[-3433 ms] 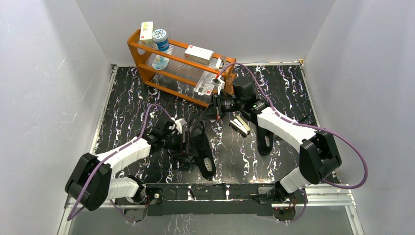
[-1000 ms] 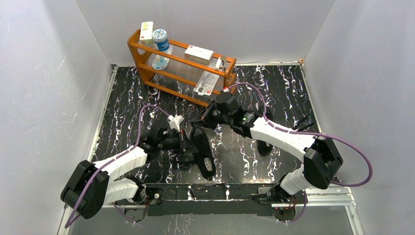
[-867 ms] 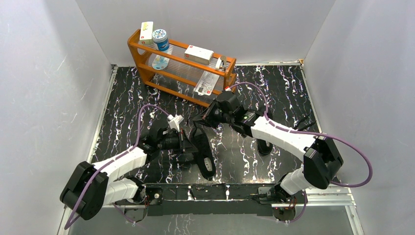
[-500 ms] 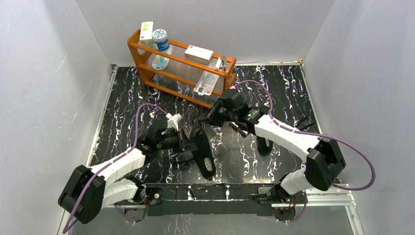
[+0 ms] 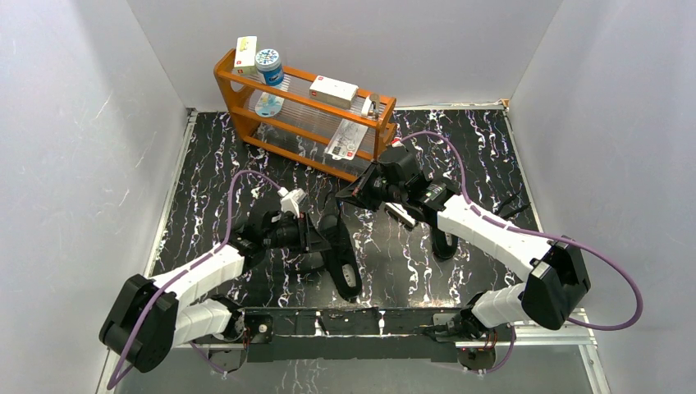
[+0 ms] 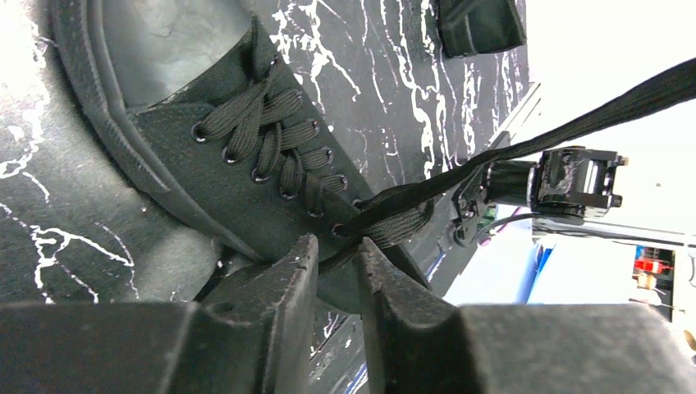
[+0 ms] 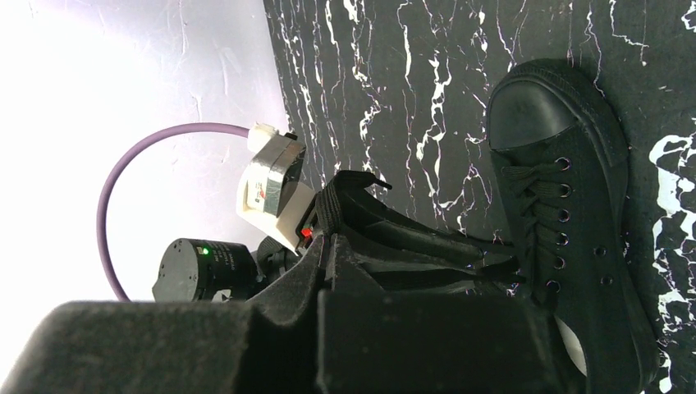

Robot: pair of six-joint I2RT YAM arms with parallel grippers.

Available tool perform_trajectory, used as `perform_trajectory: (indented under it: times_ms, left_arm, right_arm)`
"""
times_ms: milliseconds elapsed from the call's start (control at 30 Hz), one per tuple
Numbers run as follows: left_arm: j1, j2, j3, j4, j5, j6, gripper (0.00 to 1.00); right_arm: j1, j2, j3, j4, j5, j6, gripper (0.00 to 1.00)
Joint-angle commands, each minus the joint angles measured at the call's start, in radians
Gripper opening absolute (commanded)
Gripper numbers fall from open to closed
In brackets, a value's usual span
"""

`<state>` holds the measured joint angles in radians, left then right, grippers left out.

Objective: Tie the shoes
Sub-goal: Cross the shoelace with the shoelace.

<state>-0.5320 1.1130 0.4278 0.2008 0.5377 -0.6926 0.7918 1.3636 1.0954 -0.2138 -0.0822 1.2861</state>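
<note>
**Both Arms Extended, Both Grippers Closed**

The left arm (image 5: 205,267) is stretched low and forward. The left gripper (image 6: 336,254) is drawn almost closed, with lace (image 6: 574,119) loose in the narrow gap. The right arm (image 5: 492,234) is reached forward and leftward. The fingers of the right gripper (image 5: 349,195) are pressed together on taut lace.

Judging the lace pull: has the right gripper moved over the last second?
Yes. The right gripper has shifted right and slightly away from the arm bases, nearer the right end of the orange rack.
</note>
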Motion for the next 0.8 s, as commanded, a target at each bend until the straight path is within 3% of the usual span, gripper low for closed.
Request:
perform_trajectory:
  times_ms: [0,167,367,567,767]
  left_arm:
    - [0.004,0.0,0.061,-0.011,0.056,0.037,0.27]
    - [0.004,-0.002,0.077,-0.017,0.082,0.065,0.37]
    - [0.004,0.106,0.11,0.033,0.127,0.068,0.4]
    - [0.004,0.154,0.122,0.107,0.16,0.042,0.4]
    - [0.004,0.176,0.112,0.167,0.163,0.018,0.33]
  right_arm:
    - [-0.01,-0.011,0.007,0.032,-0.007,0.005,0.0]
    - [-0.016,-0.003,0.007,0.049,-0.023,0.009,0.0]
    - [-0.029,0.004,0.014,0.061,-0.044,0.011,0.0]
    - [-0.034,0.003,0.009,0.069,-0.056,0.019,0.0]
    - [-0.037,0.004,0.008,0.074,-0.065,0.023,0.0]
